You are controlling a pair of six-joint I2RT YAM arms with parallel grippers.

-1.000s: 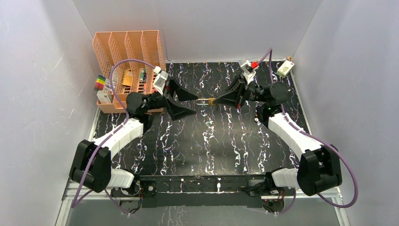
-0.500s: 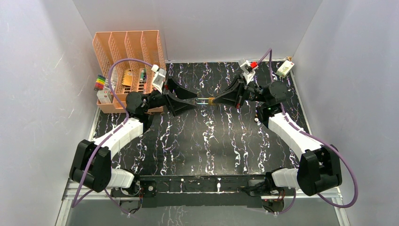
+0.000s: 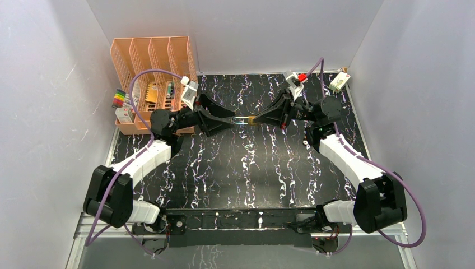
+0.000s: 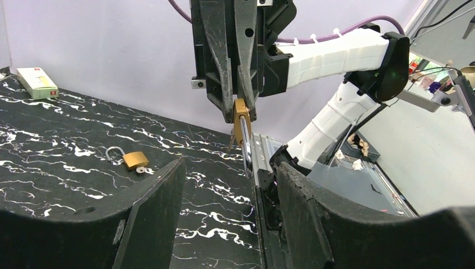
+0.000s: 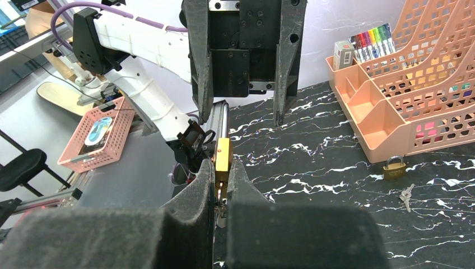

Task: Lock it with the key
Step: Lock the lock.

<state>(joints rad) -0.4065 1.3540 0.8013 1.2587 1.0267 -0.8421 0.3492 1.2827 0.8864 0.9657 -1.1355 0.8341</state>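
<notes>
Top external: fixed high at the near edge, looks down and forward, far, whole table (image 3: 246,168) in frame. Left wrist: low, close, faces right gripper (image 4: 240,115) head-on. Right wrist: low, close, faces left gripper (image 5: 241,120) head-on. The 2 wrist views look opposite ways. All 3 views share the padlock (image 3: 252,119) held mid-table.

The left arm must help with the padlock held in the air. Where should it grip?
Grip the padlock by its steel loop, coming straight from the left: the loop points at the open left gripper, and the right gripper covers the brass body.
</notes>
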